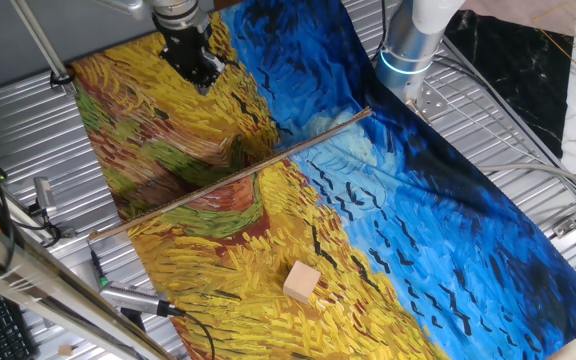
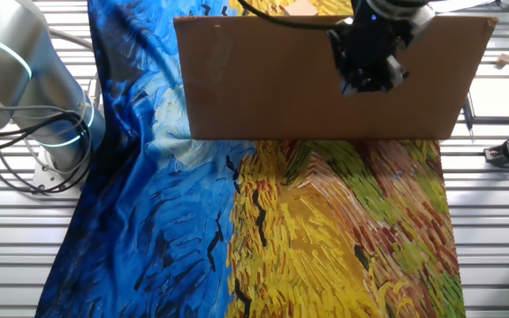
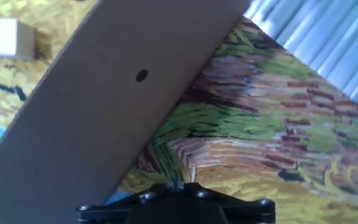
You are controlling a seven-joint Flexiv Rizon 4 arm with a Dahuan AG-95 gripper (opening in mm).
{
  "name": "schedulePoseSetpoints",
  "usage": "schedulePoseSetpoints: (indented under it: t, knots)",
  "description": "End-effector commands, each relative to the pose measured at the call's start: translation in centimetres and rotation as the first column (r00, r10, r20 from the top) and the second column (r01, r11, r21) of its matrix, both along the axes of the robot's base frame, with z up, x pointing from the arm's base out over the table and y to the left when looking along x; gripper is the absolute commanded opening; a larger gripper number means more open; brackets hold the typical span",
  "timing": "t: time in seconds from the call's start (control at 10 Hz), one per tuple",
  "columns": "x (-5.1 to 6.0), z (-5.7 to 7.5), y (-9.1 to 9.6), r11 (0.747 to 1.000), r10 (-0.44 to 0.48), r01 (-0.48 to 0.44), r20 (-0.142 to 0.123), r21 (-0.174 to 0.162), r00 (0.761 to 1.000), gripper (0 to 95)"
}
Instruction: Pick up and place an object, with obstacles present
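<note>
Plainly, the cube (image 1: pixel 302 281) is parted from the gripper (image 1: pixel 196 68) by the upright brown board (image 1: pixel 230 174) (the spacing of the jaws cannot be told). If the crossing is made too low, the board could be struck and toppled towards the cube.

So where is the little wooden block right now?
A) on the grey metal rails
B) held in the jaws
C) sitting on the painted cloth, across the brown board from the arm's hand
C: the wooden block rests on the cloth, beyond the brown board.
</note>
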State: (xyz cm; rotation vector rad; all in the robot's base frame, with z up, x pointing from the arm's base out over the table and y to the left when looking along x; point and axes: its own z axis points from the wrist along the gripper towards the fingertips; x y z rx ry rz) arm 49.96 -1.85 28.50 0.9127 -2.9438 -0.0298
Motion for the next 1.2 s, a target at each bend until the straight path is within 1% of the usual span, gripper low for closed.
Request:
schedulePoseSetpoints:
  t: [0.1, 0.2, 0.3, 0.4, 0.6, 0.7, 0.8, 0.9, 1.1, 1.2]
  knots:
    - [0.5, -1.1, -0.8, 1.0, -0.008, 0.008, 0.004, 0.008, 1.0, 0.0]
    - [0.7, -1.7, -1.4, 1.0, 0.003, -0.003, 0.006, 0.009, 1.0, 0.0]
    - [1.0, -2.7, -2.5, 1.0, 0.025, -0.025, 0.012, 0.012, 1.0, 0.0]
    - [1.4, -4.4, -4.1, 0.998, 0.059, -0.059, 0.025, 0.013, 0.998, 0.0]
    - [1.5, -6.7, -6.2, 0.995, 0.102, -0.103, 0.038, 0.013, 0.994, 0.0]
    - [1.3, -7.7, -7.3, 0.991, 0.133, -0.134, 0.052, 0.012, 0.99, 0.0]
    - [1.3, -8.1, -7.8, 0.989, 0.143, -0.144, 0.06, 0.013, 0.988, 0.0]
    - [1.2, -8.4, -8.2, 0.989, 0.146, -0.147, 0.062, 0.008, 0.987, 0.0]
    - [1.2, -8.5, -8.1, 0.991, 0.134, -0.135, 0.059, 0.003, 0.989, 0.0]
    - [1.2, -8.5, -8.1, 0.99, 0.143, -0.143, 0.058, 0.001, 0.988, 0.0]
